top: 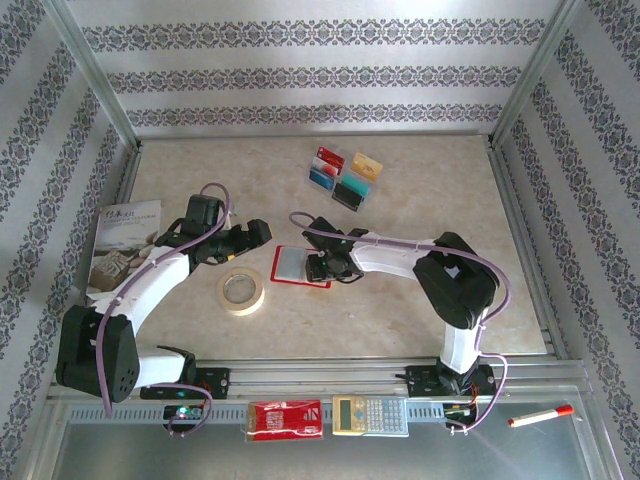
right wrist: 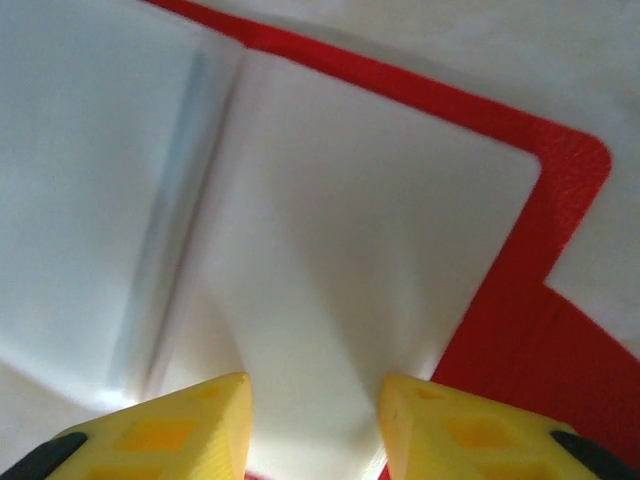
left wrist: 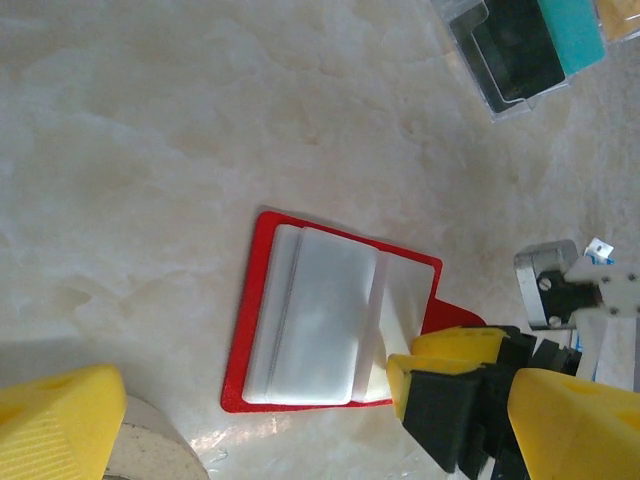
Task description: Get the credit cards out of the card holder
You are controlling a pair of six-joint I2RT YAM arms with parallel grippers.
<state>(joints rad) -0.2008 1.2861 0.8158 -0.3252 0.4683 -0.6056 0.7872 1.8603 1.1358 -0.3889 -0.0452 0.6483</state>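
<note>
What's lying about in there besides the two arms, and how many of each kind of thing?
Credit cards: at least 5
Card holder: 1
Tape roll: 1
Booklet: 1
Red packet: 1
Calculator: 1
Marker: 1
Total: at least 11

patterned wallpaper walls (top: 320, 75), beige marbled tabletop (top: 440, 190) (glossy), metal frame posts (top: 97, 70)

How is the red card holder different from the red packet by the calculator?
The card holder lies open, showing clear pockets; the red packet has white print. The packet is wider than the holder. The right pincer is over the holder; no pincer is near the packet. Both are red and flat.
</note>
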